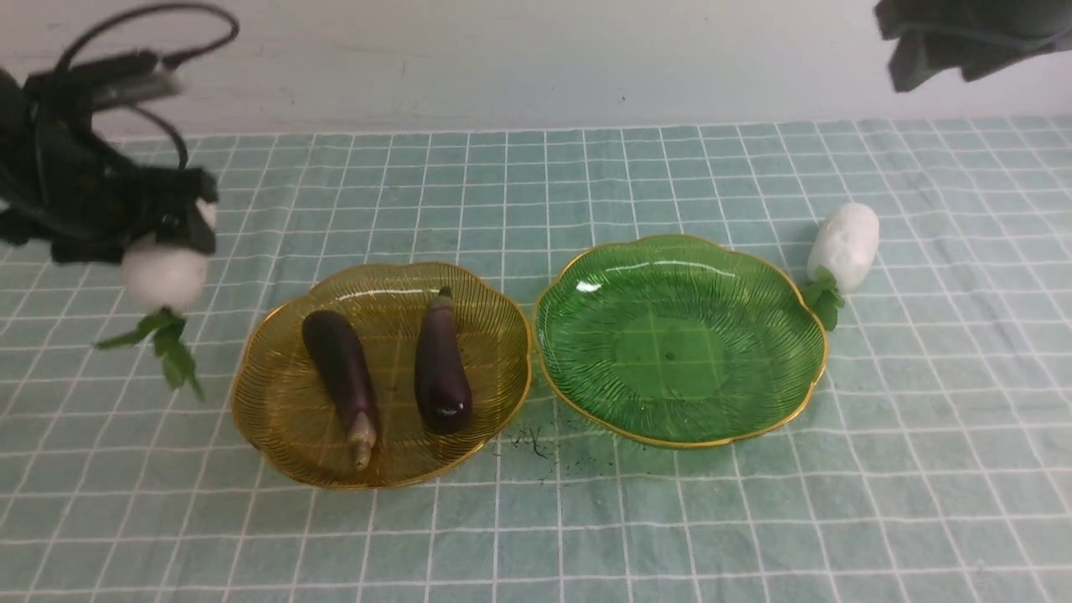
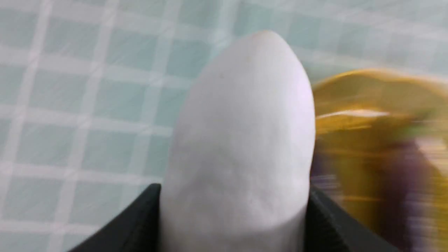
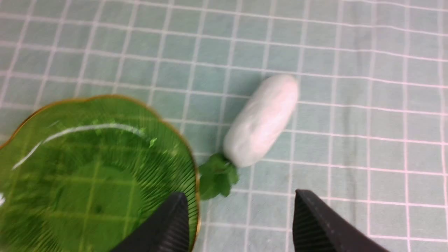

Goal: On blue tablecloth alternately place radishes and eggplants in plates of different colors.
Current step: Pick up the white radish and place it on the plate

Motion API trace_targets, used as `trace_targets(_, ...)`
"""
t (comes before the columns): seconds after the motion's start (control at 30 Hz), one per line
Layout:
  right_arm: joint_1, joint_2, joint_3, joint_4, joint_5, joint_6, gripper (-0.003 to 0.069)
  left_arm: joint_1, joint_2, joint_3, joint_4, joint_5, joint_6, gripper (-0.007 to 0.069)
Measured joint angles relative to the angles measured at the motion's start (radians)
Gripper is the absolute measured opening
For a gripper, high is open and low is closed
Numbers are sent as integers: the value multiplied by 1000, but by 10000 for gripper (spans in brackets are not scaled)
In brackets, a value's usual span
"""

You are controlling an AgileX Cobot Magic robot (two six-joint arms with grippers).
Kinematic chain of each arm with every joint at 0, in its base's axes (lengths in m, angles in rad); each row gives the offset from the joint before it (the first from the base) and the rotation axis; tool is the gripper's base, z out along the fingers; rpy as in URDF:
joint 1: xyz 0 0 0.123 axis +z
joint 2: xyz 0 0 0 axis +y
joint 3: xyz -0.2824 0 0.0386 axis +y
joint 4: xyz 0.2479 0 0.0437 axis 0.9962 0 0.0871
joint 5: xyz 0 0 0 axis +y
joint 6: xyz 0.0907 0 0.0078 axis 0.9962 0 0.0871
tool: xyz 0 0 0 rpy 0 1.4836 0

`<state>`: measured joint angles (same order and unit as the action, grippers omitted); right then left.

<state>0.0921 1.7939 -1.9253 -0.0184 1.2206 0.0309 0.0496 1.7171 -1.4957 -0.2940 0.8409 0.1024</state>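
- Now, the left gripper (image 1: 170,244) is clenched around the first radish (image 1: 163,275) and holds it in the air above the blue tablecloth (image 1: 636,536), to the left of the amber plate (image 1: 276,419). The leaves (image 1: 167,347) of this radish hang down.
- In the left wrist view the first radish (image 2: 241,140) sits between the two black fingers (image 2: 140,220) and touches both. Its rounded white end points away from the camera, and the amber plate (image 2: 364,87) shows blurred just beside it.
- The left eggplant (image 1: 339,373) and the right eggplant (image 1: 441,368) lie in the amber plate, side by side and not touching. The left one turns a pale tan stem tip toward the camera, and the right one turns its thin end away.
- The green plate (image 1: 678,352) stands just to the right of the amber plate. I cannot tell if the two rims touch.
- The second radish (image 1: 844,243) lies on the cloth just beside the right rim of the green plate, with its leaves at the rim.
- The right gripper (image 3: 240,210) is released: its fingers stand apart with nothing held between them. It hangs over the edge of the green plate (image 3: 87,157), near the second radish (image 3: 262,119) but apart from it.
- In the front view only a dark part of the right arm (image 1: 955,38) shows, in the upper right corner.
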Motion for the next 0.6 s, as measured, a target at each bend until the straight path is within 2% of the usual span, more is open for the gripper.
trace_targets(0.07,-21,14,0,-1,-21,21,373,-47,-9,-21,-50,-2,23,423)
trace_targets(0.13,-89,81,0,-4,-80,90,372,-201,-6,-52,-182,-43,73,423)
trace_targets(0.17,-102,103,0,-2,-91,104,372,-247,3,-55,-211,-68,85,423)
trace_targets(0.23,-126,157,0,18,-131,127,373,-353,34,-58,-256,-139,105,423)
trace_targets(0.27,-131,169,0,18,-131,128,373,-353,38,-58,-260,-139,105,423)
trace_targets(0.33,-146,250,0,89,-174,138,388,-455,109,-58,-277,-230,116,423)
trace_targets(0.43,-149,350,0,222,-217,101,437,-522,206,-58,-277,-308,117,423)
trace_targets(0.47,-149,355,0,237,-220,98,441,-524,217,-58,-277,-312,117,423)
trace_targets(0.6,-149,452,0,363,-280,33,538,-536,313,-58,-280,-334,117,423)
